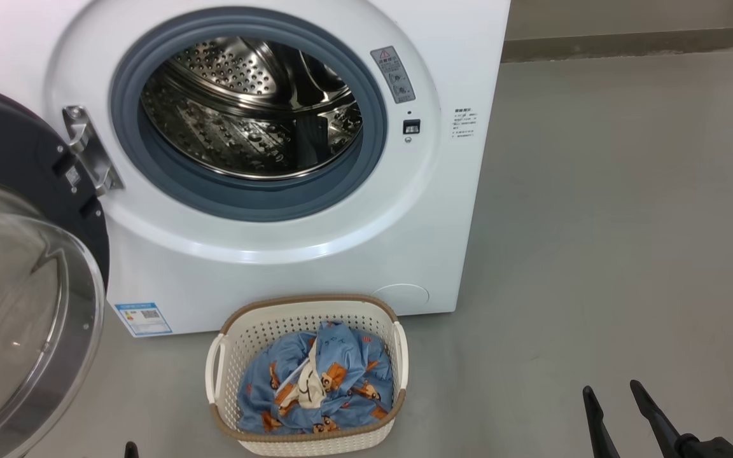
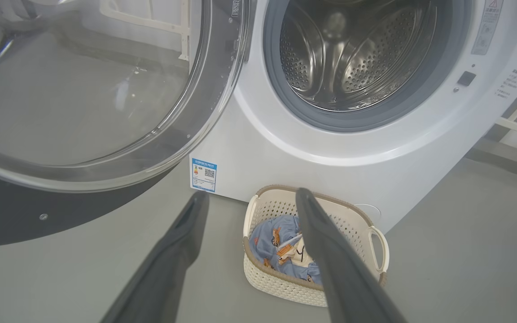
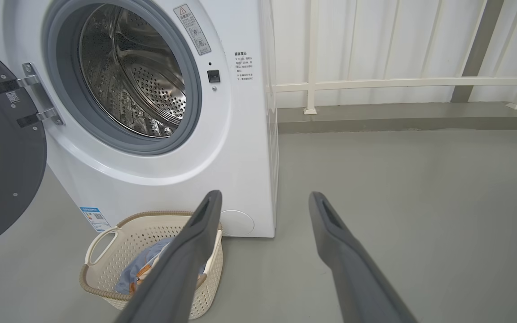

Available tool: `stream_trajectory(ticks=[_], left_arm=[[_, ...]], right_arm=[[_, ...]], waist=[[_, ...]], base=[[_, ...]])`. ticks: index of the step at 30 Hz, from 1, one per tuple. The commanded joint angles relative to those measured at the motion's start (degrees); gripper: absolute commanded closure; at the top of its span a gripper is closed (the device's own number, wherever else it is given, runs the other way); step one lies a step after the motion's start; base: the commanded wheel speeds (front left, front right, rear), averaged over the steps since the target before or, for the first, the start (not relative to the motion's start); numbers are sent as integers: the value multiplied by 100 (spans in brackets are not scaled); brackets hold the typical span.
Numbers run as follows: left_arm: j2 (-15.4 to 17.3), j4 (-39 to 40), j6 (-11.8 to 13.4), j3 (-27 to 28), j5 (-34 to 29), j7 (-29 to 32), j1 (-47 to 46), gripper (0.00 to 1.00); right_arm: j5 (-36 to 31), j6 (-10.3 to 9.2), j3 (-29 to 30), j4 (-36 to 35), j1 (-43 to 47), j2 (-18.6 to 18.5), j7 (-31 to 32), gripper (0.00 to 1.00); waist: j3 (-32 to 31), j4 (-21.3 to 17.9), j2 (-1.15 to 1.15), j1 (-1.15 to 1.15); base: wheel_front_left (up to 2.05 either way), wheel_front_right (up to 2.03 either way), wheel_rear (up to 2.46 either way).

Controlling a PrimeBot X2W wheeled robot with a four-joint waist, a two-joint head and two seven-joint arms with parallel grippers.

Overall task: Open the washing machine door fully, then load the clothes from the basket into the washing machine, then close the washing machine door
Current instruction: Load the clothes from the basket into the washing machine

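Observation:
The white washing machine (image 1: 290, 254) stands with its steel drum (image 1: 252, 108) exposed. The washing machine door (image 1: 16, 146) hangs swung out to the left on its metal hinge (image 1: 90, 149), glass bowl facing me. On the floor before the machine sits the cream basket (image 1: 306, 310), holding the light blue printed clothes (image 1: 347, 381). My right gripper (image 1: 611, 386) is open, low at the right, well clear of the basket. In the left wrist view my left gripper (image 2: 253, 194) is open, above and short of the basket (image 2: 361, 220), beside the door (image 2: 83, 89). In the right wrist view the right gripper (image 3: 265, 196) is empty.
Bare grey floor (image 1: 627, 222) stretches to the right of the machine. A white railing (image 3: 397, 83) and a low kerb (image 3: 397, 119) run along the back wall. A blue label sticker (image 1: 144, 318) marks the machine's lower left corner.

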State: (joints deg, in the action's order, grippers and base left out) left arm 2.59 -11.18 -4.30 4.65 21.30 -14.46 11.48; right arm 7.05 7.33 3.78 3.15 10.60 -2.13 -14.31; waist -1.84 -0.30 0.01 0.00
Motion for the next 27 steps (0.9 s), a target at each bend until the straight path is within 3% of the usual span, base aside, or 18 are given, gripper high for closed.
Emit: stream_trajectory(ticks=[1,16,27], left_arm=[[29,91,7,182,-72,-53,-115,0],[29,78,-15,132,4,-53,-211,0],[29,91,-3,62,0,-53,-225,0]], right_arm=[[-30,16,-151,-113,-66,-75,-69,0],[42,16,-133,-77,-92,-75,-69,0],[111,16,-162,-45,-135,-75,-69,0]], waist=[[-1,-12,-1,0],[63,-13,-1,0],[137,4,-1,0]], base=[[58,-88,30],[126,-144,18],[31,-31,0]])
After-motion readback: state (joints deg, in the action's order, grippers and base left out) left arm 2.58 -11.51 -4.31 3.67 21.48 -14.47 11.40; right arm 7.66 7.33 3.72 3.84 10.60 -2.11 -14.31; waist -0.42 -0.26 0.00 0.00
